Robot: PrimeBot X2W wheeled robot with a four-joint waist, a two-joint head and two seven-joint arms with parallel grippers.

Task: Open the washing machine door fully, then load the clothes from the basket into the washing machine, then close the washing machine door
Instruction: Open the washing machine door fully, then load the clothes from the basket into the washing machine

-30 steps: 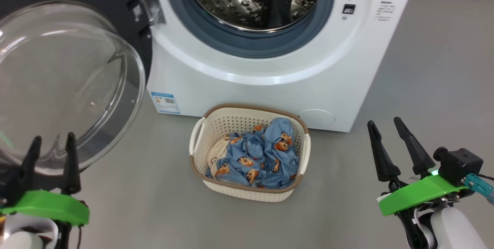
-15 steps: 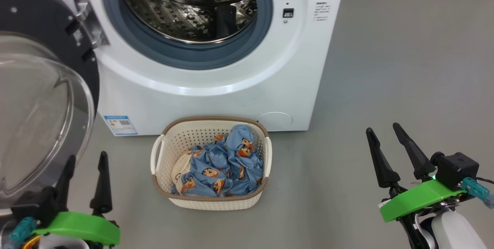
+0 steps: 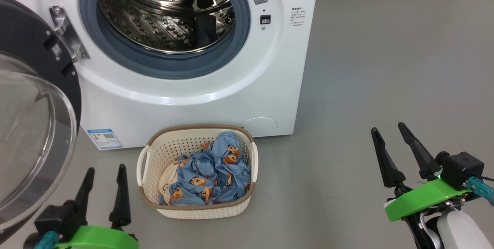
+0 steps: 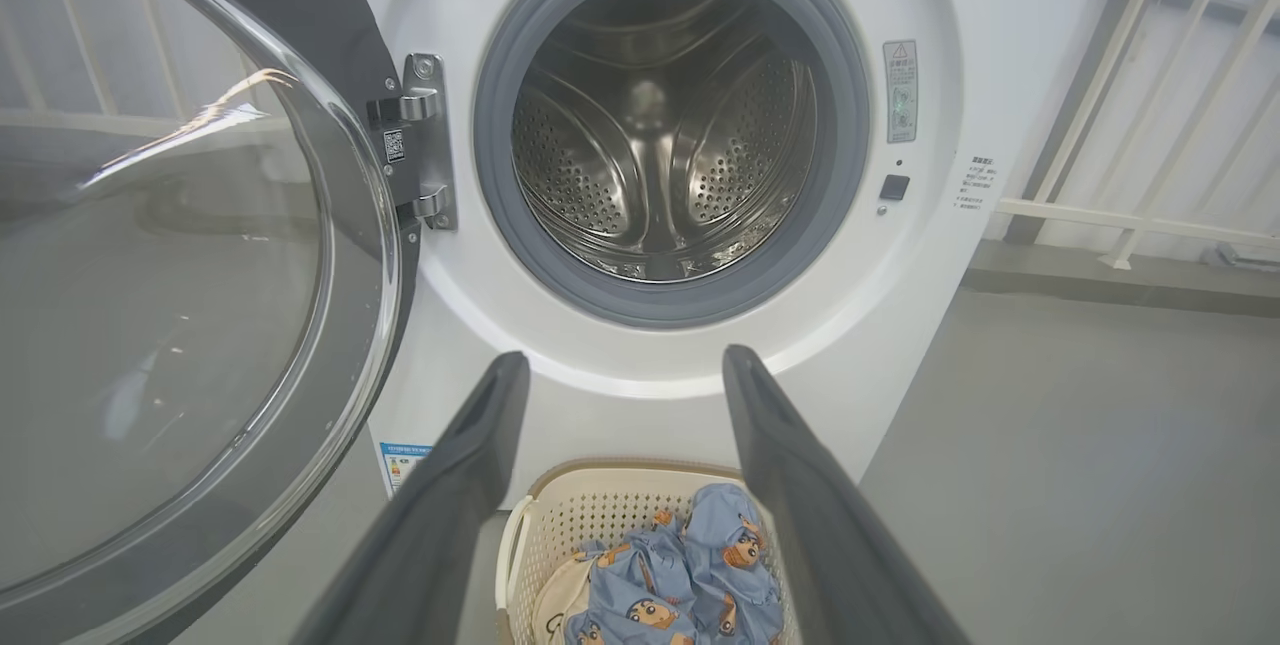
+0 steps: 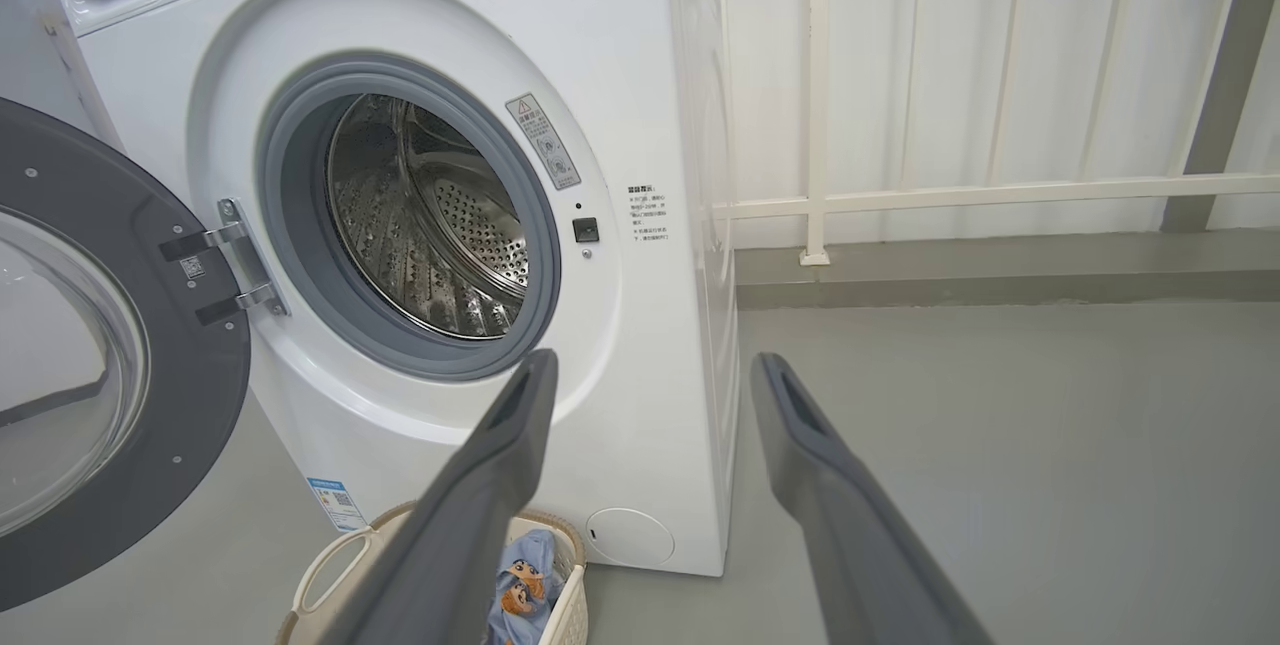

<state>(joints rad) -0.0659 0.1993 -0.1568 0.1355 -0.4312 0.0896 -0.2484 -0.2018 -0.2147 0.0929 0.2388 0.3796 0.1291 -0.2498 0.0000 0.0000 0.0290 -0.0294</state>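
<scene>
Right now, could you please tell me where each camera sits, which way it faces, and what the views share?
Head view: on the head, looking forward and down at the washing machine and the basket of clothes; left gripper and right gripper, both open, at the bottom corners.
Left wrist view: on the left wrist, facing the drum squarely; its own fingers rise mid-bottom.
Right wrist view: on the right wrist, facing the machine obliquely, railing behind; own fingers likewise.
Shared: all show the open washing machine door.

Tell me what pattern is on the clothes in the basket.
Light blue clothes with orange-brown cartoon figures, clearest in the head view.
</scene>
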